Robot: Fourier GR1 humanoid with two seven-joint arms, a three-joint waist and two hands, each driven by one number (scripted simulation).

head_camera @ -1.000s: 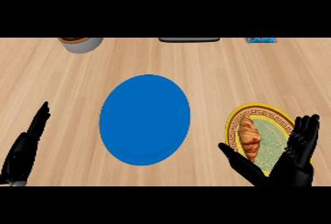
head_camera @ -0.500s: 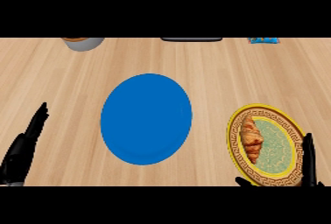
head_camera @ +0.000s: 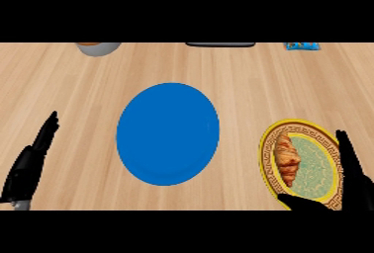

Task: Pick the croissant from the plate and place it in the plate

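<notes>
At the right edge of the table [head_camera: 241, 74], the croissant [head_camera: 287, 159] lies on the left half of the yellow-rimmed patterned plate [head_camera: 321, 173], untouched. The right hand [head_camera: 350, 183] hangs over that plate's right side, fingers [head_camera: 343, 148] straight and released, thumb pointing left across the near rim, holding nothing. To do the pick well, the hand should come down with fingers on one flank of the croissant and thumb on the other (across its narrow width, I judge, not along its length) before closing. The blue plate [head_camera: 168, 133] sits well apart at centre, bare. The left hand [head_camera: 29, 165] rests open by the left edge.
</notes>
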